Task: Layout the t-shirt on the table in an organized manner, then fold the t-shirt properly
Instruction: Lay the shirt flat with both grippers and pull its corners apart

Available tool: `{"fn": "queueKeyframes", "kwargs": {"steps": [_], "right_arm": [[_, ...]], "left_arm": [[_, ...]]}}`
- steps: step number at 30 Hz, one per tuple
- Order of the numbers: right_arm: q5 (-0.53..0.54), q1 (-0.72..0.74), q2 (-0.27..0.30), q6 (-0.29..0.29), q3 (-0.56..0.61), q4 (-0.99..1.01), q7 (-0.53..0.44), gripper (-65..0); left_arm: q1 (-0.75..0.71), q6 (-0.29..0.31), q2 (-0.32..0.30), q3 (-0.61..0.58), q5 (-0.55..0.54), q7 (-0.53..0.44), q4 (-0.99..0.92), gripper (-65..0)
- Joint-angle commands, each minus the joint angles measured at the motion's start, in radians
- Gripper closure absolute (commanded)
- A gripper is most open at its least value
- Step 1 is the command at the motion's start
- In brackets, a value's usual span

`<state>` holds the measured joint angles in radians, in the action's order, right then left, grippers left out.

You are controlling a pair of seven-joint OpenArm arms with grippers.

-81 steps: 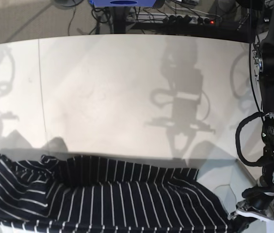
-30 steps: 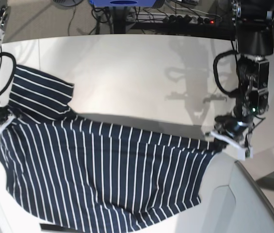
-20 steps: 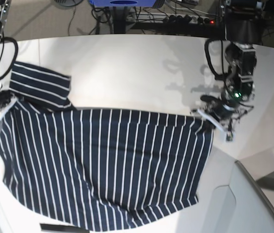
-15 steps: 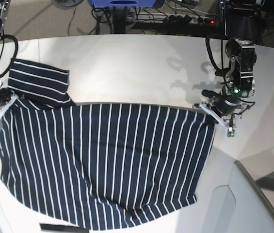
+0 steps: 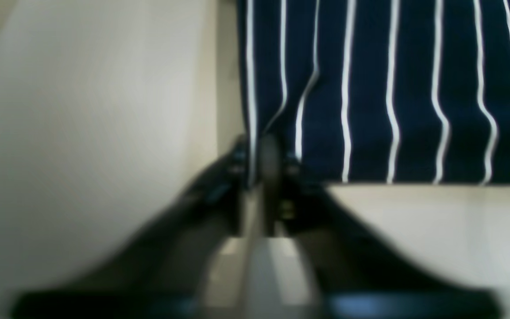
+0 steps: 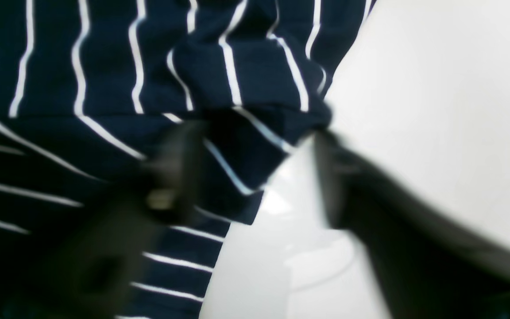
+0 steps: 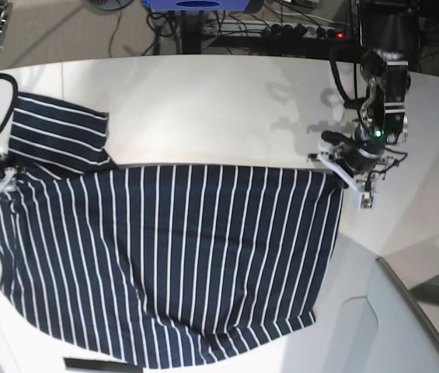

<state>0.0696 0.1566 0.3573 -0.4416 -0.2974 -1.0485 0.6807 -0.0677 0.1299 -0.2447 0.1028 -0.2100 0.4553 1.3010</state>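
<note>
Item: t-shirt, navy with white stripes. You find it spread flat on the table, stretched between your two grippers, one sleeve lying just beyond the right gripper.

Item: left gripper. Its jaws sit almost together at the shirt's corner, the hem running away to one side of the tips; whether fabric is pinched there is too blurred to tell.

Item: right gripper. Your jaws stand wide apart, released, with a bunched fold of cloth lying loose between them.
</note>
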Motion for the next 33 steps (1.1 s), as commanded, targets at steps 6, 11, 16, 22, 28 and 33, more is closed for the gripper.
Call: {"fn": "queueKeyframes", "kwargs": {"steps": [6,11,16,22,28,33], "right_arm": [[0.000,-0.059,-0.010,0.003,-0.145,-0.229,-0.008,-53.4],[0.000,-0.200,-0.062,0.003,-0.158,-0.467,0.064,-53.6],[0.000,-0.279,-0.159,0.003,-0.151,-0.504,0.053,-41.4],[0.000,-0.266,-0.221,0.003,-0.150,-0.399,0.047,0.0],[0.000,-0.240,-0.225,0.003,-0.156,-0.290,0.046,-0.5],[0.000,-0.263,-0.225,0.003,-0.158,-0.267,0.053,-0.2]], "left_arm": [[-0.068,-0.005,-0.005,0.173,-0.001,-0.025,0.157,-60.4],[-0.073,-0.005,-0.002,0.318,-0.010,-0.025,0.265,-63.8],[-0.063,0.000,0.074,0.306,-0.009,-0.023,0.303,-55.9],[0.015,0.000,0.098,0.114,-0.001,-0.034,0.162,0.0],[0.108,0.000,0.094,0.005,0.001,-0.086,-0.062,0.0],[0.105,-0.002,0.092,0.007,0.076,-0.142,-0.142,0.0]]}}
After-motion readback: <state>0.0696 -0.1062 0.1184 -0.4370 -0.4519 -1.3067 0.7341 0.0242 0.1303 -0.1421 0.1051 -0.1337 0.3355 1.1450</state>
